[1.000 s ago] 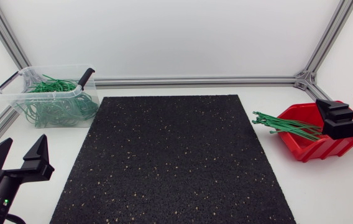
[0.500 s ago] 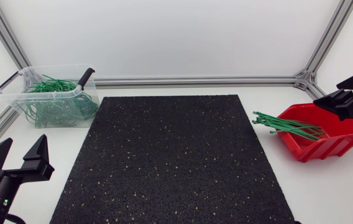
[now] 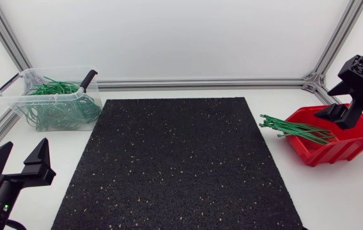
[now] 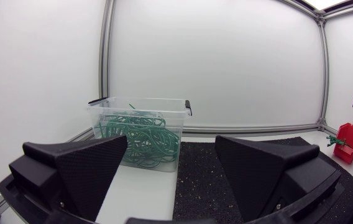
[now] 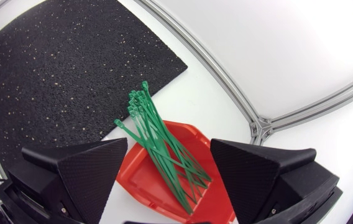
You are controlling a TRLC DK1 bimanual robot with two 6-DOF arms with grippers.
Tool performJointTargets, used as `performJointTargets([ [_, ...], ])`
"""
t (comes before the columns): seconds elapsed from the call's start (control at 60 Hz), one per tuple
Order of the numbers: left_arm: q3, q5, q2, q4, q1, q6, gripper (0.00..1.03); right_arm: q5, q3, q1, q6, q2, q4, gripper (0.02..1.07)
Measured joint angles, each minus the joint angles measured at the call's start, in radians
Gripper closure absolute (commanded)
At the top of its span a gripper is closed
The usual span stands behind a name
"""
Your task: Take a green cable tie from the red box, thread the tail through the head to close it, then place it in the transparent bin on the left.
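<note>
Green ties point(image 3: 293, 130) overhanging the red box point(image 3: 354, 145), right hand point(image 5: 168, 146) spread above

Mat point(image 3: 178, 163) lying between bin point(image 3: 41, 96) and box point(image 3: 341, 148)
The bin is sitting left, behind; cable ties point(image 3: 293, 129) are lying in the box, right.

Left gripper point(image 4: 171, 163) sat wide open, transparent bin point(image 4: 140, 118) of green cable ties point(image 4: 140, 142) just ahead, red box point(image 4: 349, 143) far across the counter point(image 4: 140, 193).

A black speckled mat point(image 3: 178, 163) (rubbery-looking) lies flat on the white table point(image 3: 341, 195).
</note>
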Motion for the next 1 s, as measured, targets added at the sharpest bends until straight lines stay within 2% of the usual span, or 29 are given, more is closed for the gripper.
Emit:
performJointTargets([
  [0.217,0.000,0.000,0.000,0.000,0.000,0.000,0.05,0.002,-0.087,0.003,-0.107,0.079,0.060,0.16],
  [0.4,0.000,0.000,0.000,0.000,0.000,0.000,0.05,0.011,-0.242,0.031,-0.146,0.093,0.231,0.17],
  [0.45,0.000,0.000,0.000,0.000,0.000,0.000,0.05,0.018,-0.278,0.039,-0.153,0.093,0.284,0.22],
  [0.55,0.000,0.000,0.000,0.000,0.000,0.000,0.05,0.025,-0.338,0.054,-0.157,0.093,0.384,0.23],
  [0.617,0.000,0.000,0.000,0.000,0.000,0.000,0.05,0.029,-0.369,0.060,-0.157,0.093,0.439,0.31],
  [0.75,0.000,0.000,0.000,0.000,0.000,0.000,0.05,0.029,-0.402,0.063,-0.160,0.093,0.508,0.35],
  [0.867,0.000,0.000,0.000,0.000,0.000,0.000,0.05,0.028,-0.410,0.071,-0.161,0.093,0.534,0.48],
  [0.967,0.000,0.000,0.000,0.000,0.000,0.000,0.05,0.029,-0.413,0.076,-0.165,0.093,0.563,0.48],
  [1.0,0.000,0.000,0.000,0.000,0.000,0.000,0.05,0.029,-0.414,0.079,-0.165,0.093,0.575,0.52],
])
